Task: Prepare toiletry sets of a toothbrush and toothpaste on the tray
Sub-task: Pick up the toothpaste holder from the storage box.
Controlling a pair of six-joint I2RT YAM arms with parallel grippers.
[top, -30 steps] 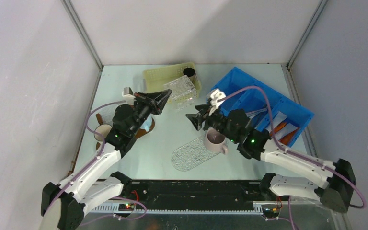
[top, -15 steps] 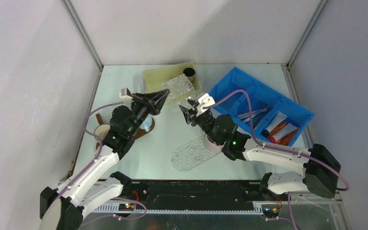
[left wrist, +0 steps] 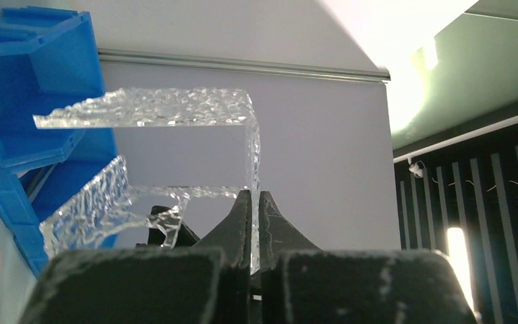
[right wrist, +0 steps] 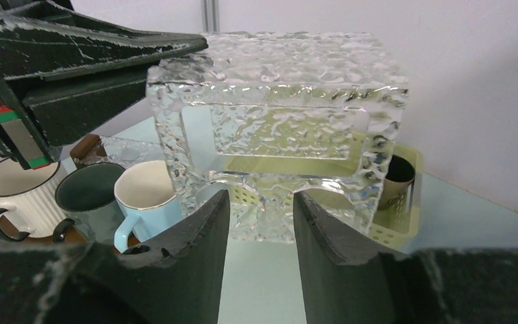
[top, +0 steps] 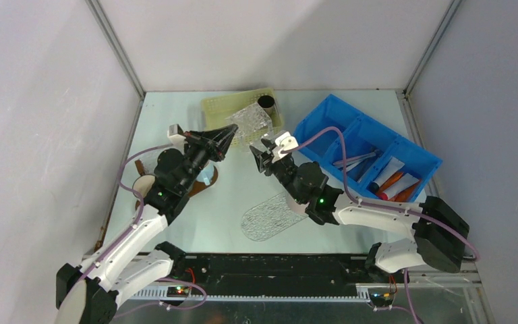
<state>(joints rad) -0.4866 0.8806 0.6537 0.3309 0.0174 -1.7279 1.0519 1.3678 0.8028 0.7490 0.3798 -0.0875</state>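
My left gripper (top: 232, 132) (left wrist: 254, 196) is shut on one wall of a clear textured holder (top: 253, 124) (left wrist: 162, 111), lifted above the table. My right gripper (top: 264, 154) (right wrist: 260, 202) stands open just short of the holder's (right wrist: 276, 128) lower edge, touching nothing. The oval clear tray (top: 264, 217) lies flat near the front, partly under my right arm. Toothbrushes (top: 351, 162) and orange and white toothpaste tubes (top: 392, 182) lie in the blue bin (top: 330, 111).
A yellow perforated basket (top: 221, 108) with a dark cup (top: 267, 103) stands at the back. A white ribbed mug (right wrist: 17, 185), a dark mug (right wrist: 88, 196) and a light blue mug (right wrist: 141, 196) stand at the left. A pink mug (top: 298, 204) sits under my right arm.
My right gripper has swung left and away from the pink mug toward the held holder, its jaws narrowing. The left gripper has shifted slightly with the holder.
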